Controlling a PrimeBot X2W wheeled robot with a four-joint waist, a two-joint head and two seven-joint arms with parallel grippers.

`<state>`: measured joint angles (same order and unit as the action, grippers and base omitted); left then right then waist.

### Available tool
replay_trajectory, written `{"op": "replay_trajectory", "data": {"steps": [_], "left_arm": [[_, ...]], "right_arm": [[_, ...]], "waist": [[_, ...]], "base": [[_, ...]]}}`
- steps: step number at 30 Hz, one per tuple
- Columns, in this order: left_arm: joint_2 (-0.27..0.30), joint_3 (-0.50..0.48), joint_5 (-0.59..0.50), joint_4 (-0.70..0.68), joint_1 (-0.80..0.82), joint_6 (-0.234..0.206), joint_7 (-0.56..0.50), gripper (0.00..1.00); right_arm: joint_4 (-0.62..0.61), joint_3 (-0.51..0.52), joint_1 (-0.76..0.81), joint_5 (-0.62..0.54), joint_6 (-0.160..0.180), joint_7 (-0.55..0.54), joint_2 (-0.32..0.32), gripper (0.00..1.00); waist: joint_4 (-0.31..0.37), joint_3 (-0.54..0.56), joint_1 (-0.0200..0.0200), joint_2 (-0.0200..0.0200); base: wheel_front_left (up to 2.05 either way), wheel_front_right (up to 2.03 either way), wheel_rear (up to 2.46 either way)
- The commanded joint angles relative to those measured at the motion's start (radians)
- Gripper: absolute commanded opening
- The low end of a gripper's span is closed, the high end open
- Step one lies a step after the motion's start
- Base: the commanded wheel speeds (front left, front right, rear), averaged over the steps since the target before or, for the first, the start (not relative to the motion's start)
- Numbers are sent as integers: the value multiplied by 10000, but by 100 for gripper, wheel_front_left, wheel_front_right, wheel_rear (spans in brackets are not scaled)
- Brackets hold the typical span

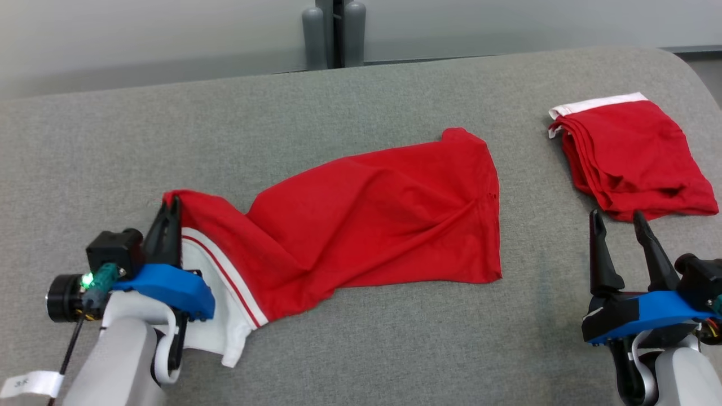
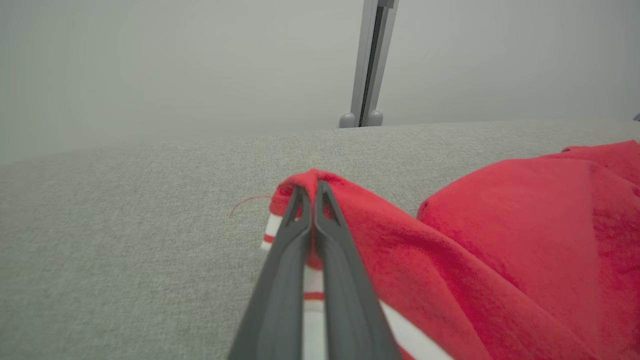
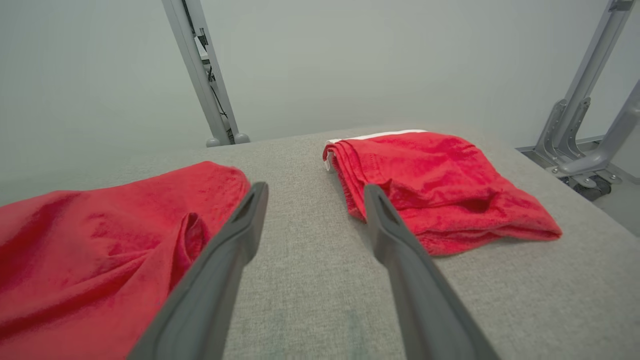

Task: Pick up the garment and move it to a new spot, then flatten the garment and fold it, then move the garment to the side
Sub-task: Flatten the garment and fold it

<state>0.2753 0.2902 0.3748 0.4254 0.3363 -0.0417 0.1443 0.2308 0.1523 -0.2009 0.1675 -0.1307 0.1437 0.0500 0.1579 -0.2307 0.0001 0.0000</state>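
A grey fabric-covered tabletop (image 1: 361, 349) spreads wide, its far right corner rounded. Near the right edge lies a folded red cloth (image 1: 637, 158), stacked in several layers, with a white band (image 1: 601, 104) along its far side. Behind the far edge a grey upright post (image 1: 334, 34) stands against a pale wall (image 1: 141, 39). Beyond the right edge, slanted grey metal frame legs (image 3: 575, 130) reach the floor beside a dark caster (image 3: 592, 189).

The garment (image 1: 383, 220) is soft matt red cloth with a white band; the bench (image 1: 361, 113) wears coarse grey woven fabric; the left tool (image 1: 169, 206) and right tool (image 1: 617, 217) are matt dark plastic.
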Motion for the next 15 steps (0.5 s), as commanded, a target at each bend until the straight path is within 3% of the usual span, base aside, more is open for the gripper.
{"op": "replay_trajectory", "data": {"steps": [1,7,10,11,13,15], "left_arm": [[34,-188,8,525,540,9,319,0],[154,-535,69,2223,1558,-125,818,0],[80,-562,152,2927,1807,29,908,0],[25,-520,177,3076,1859,108,953,26],[-100,-484,235,3281,1916,307,1040,100],[-217,-469,265,3315,1866,419,1128,100]], "right_arm": [[42,-2,-144,22,-1,99,11,100],[283,-66,-232,-6,-1,250,9,100],[394,-187,-288,1,-1,287,11,100],[433,-210,-303,11,-1,285,11,100],[485,-229,-324,13,-1,326,9,100],[539,-235,-294,-26,-1,369,9,100]], "waist": [[72,-175,-1,0],[196,-385,-1,0],[191,-368,-1,0],[173,-348,-1,0],[98,-297,-1,0],[-10,-208,-1,0]], "base": [[0,0,0],[0,0,0],[0,0,0],[0,0,0],[0,0,0],[0,0,0]]}}
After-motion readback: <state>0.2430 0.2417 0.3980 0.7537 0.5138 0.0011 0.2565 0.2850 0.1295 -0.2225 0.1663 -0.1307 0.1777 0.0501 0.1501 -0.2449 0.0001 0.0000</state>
